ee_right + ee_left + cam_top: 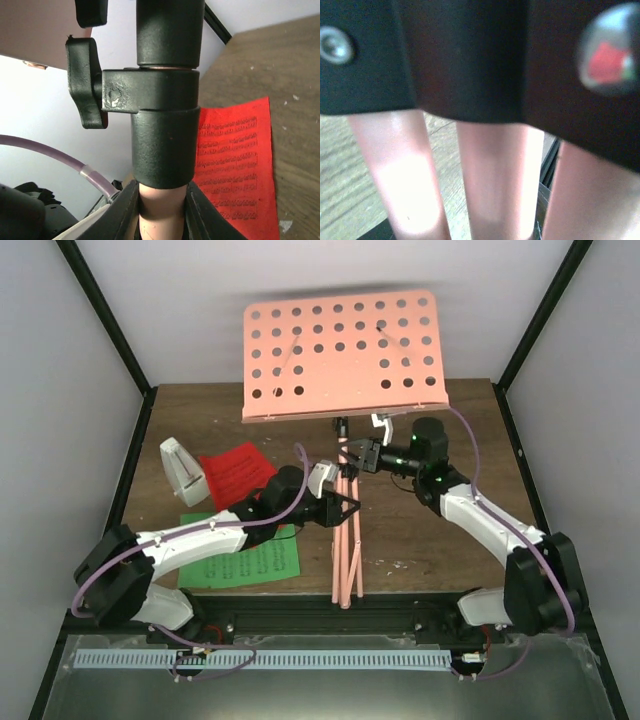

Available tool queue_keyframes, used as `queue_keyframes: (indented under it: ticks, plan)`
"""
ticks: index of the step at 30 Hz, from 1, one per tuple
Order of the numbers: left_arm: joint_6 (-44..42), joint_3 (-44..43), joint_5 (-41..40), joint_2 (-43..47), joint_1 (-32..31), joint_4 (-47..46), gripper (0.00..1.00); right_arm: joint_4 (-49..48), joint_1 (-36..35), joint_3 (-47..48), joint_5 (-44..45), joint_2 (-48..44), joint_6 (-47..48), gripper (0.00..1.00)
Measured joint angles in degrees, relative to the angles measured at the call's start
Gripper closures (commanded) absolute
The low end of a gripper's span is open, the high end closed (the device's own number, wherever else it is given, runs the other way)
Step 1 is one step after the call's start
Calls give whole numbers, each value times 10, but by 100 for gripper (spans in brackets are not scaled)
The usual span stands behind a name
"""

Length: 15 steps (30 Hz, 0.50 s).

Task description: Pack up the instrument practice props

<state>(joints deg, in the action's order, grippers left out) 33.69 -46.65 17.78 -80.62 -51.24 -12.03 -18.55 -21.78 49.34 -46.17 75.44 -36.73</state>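
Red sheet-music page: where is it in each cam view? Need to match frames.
Top external: red sheet-music page left of centre, just right of the white metronome.
Left wrist: not in it.
Right wrist: page at lower right, behind the pink music stand.
Shared landmark: the stand, with its legs in top external and left wrist.

The top external view looks down from high above and behind the arm bases. It faces the far wall and is distant enough to hold the whole brown wooden table [440, 530]. The left wrist view sits low and extremely near, out of focus, facing the three folded legs [495, 180] of the pink metal tripod music stand [330, 357], with wood grain behind. The right wrist view, equally close, faces the stand's black clamp collar [162, 130] side-on. Beyond it lies the red printed sheet-music page [235, 165] — also seen from overhead.
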Motion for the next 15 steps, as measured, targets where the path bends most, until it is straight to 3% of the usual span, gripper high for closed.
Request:
queue_keyframes:
  ticks: [4,15]
  plan:
    - [33,3,-4,-3,4,40,97,-1,-6,0,1,42,-17,99]
    - [78,28,47,-74,54,42,98,-53,-13,-5,9,186,-60,98]
